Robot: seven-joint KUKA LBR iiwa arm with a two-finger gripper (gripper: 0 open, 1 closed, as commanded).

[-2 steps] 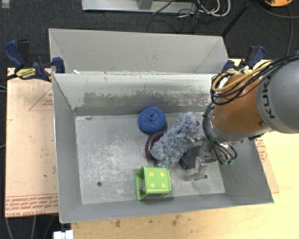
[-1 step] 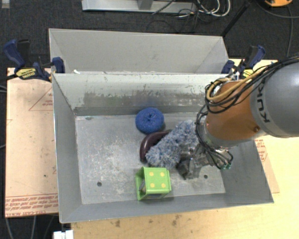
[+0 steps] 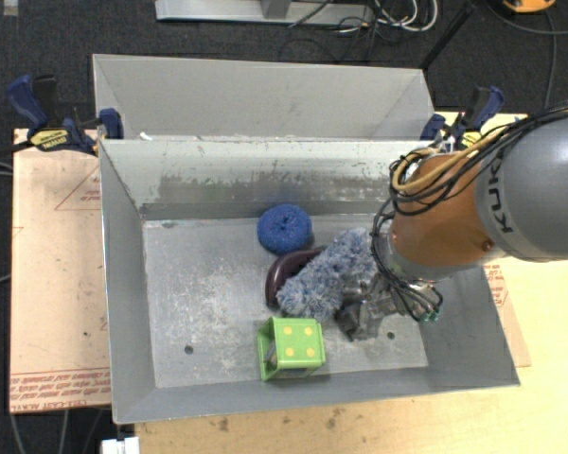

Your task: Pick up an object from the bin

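My gripper [image 3: 360,322] is low over the bin floor at the right of centre, just right of a fuzzy grey-blue cloth lump [image 3: 324,274]. Its dark fingers touch or nearly touch that lump's right edge. A dark purple curved thing [image 3: 286,270] pokes out from under the lump's left side. A green cube with yellow dots [image 3: 293,346] lies left of the gripper, near the bin's front. A round blue ball of yarn-like stuff [image 3: 285,228] sits behind the lump, near the back slope.
The arm with its orange cover and cables comes in from the right over the bin's right wall. The left half of the bin floor is bare grey metal.
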